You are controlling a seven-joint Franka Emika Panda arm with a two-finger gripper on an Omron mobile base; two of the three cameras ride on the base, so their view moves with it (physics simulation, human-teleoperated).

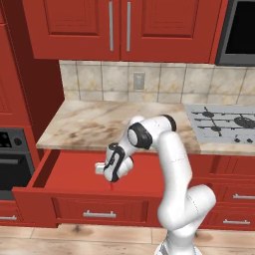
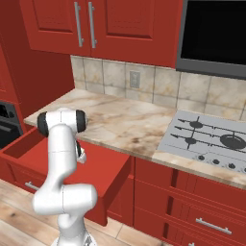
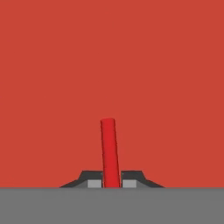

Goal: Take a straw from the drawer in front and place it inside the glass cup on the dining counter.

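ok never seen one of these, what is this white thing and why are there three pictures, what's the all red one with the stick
The white thing is a robot arm on a base that can drive, in a computer-drawn kitchen. Two pictures come from cameras on that base, looking over the arm from its left and from its right. They show the same spot: an open red drawer under a marbled worktop, with a gas hob to the side. The arm bends down into the drawer. The mostly red picture comes from a camera on the arm's hand, looking along its gripper at the drawer's floor. The two small dark fingers at the bottom are closed on a thin red straw, which sticks out from between them.
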